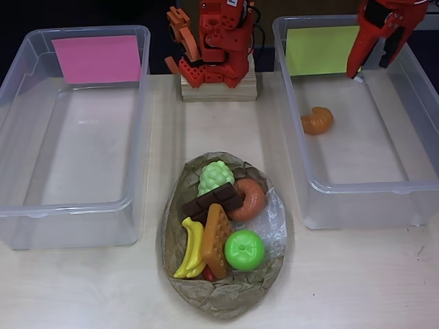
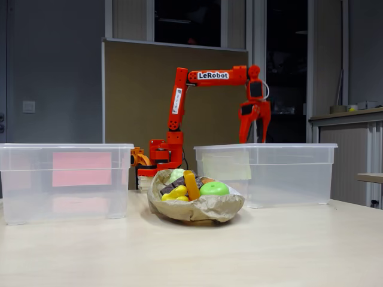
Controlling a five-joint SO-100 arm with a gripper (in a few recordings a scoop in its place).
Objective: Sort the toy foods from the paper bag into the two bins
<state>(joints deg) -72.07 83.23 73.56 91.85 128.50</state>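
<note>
- Croissant (image 1: 317, 120) lying alone on the floor of the bin with the yellow-green label (image 1: 411, 184), below and a little left of the gripper (image 1: 376, 67) in the overhead view; likely placed as the first sorted piece.
- Gripper hanging above that bin's far end, just beside the yellow-green label (image 1: 319, 49), fingers spread apart and holding nothing; from the fixed view, raised clear of the rim (image 2: 254, 133).
- Spread, empty fingers over a bin with one piece inside suggest a release finished, with a return to the bag as the next move.
- Paper bag (image 1: 226, 298) well apart from the gripper, on the table (image 1: 82, 288) between the two bins, opened flat so the pieces sit exposed for picking.
- Heaped in the bag: grapes (image 1: 215, 176), donut (image 1: 250, 199), chocolate bar (image 1: 210, 201), waffle (image 1: 217, 240), bananas (image 1: 191, 249), apple (image 1: 244, 249); a sliver of red under the waffle, possibly the chili.
- Pieces overlapping and leaning on one another, so a clean pinch on one may disturb its neighbours.
- Bin with the pink label (image 1: 27, 205) farthest from the gripper, nothing inside it.
</note>
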